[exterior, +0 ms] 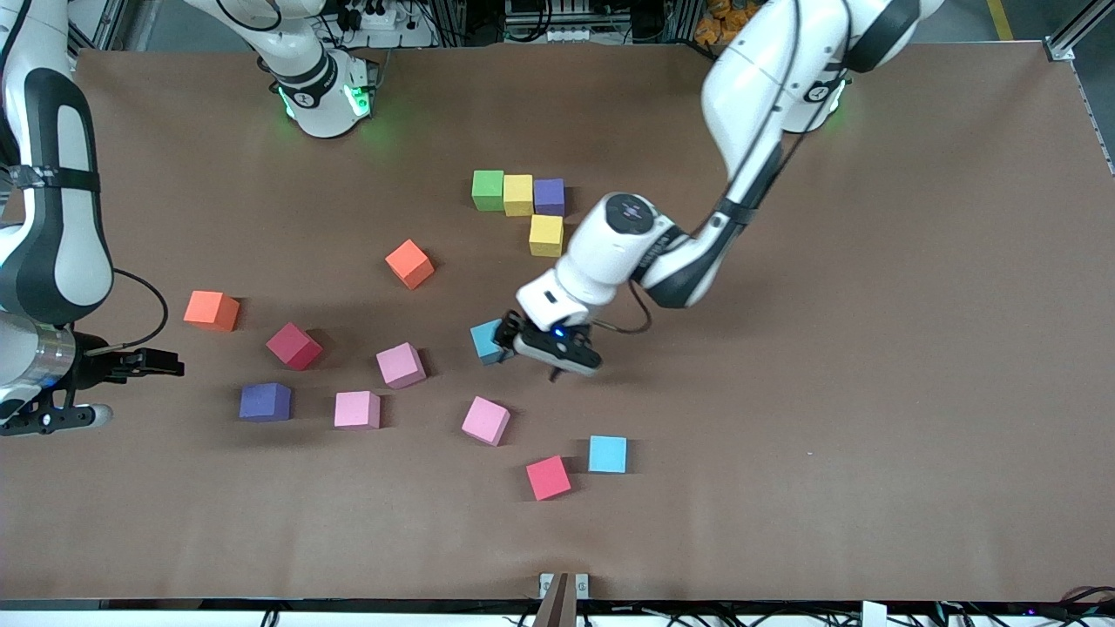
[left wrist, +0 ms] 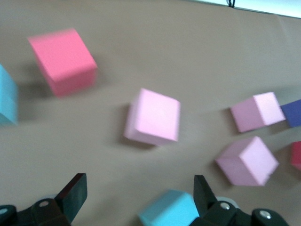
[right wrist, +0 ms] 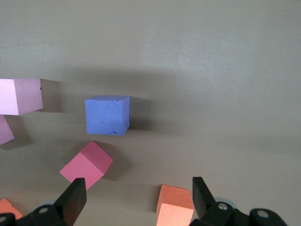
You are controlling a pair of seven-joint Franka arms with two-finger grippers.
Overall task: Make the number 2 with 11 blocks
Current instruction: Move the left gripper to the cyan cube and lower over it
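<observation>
Evidently light, matte foam — I'd pinch the light blue block [exterior: 485, 340] on flat opposite faces; left gripper [exterior: 530, 341] and right gripper [exterior: 144, 361] both gape empty.

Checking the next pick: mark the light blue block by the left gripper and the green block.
light blue block [exterior: 484, 340], front view, top face.
left gripper [left wrist: 140, 193], left wrist view, between its fingertips.
green block [exterior: 488, 185], front view, top face.

light: bright, even | shadows: soft, short beside blocks [exterior: 409, 263] | blur: left wrist view smeared | front view: sharp
</observation>
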